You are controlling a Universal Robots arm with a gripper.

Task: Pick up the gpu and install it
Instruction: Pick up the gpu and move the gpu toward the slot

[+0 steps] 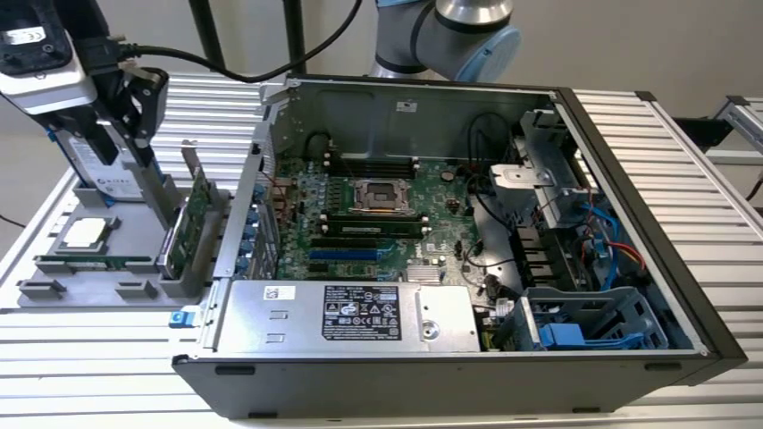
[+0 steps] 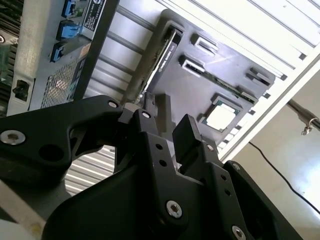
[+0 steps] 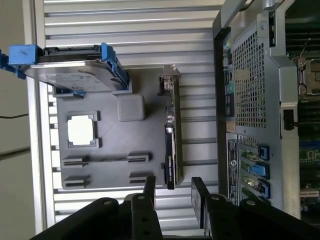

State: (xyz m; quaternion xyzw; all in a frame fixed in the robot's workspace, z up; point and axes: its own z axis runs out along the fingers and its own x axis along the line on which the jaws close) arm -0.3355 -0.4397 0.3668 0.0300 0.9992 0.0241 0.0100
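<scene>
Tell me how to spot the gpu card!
Beside the open computer case, on the exterior view's left, sits a grey tray. The gpu stands on edge at the tray's side nearest the case: green board, silver bracket, taller than the memory stick.

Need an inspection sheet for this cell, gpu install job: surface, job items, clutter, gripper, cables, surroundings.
Surface: slatted metal table carrying a grey parts tray.
Job's things: gpu stands on edge in the tray, not yet picked up.
Clutter: hard drive in a blue frame, processor chip and memory stick, all in the same tray.
Grippers: gripper open and empty, above the tray, lined up with the gpu's edge.
Cables: black cable beyond the table's edge; blue and red leads inside the case.
Surroundings: open computer case beside the tray; arm base behind it.
</scene>
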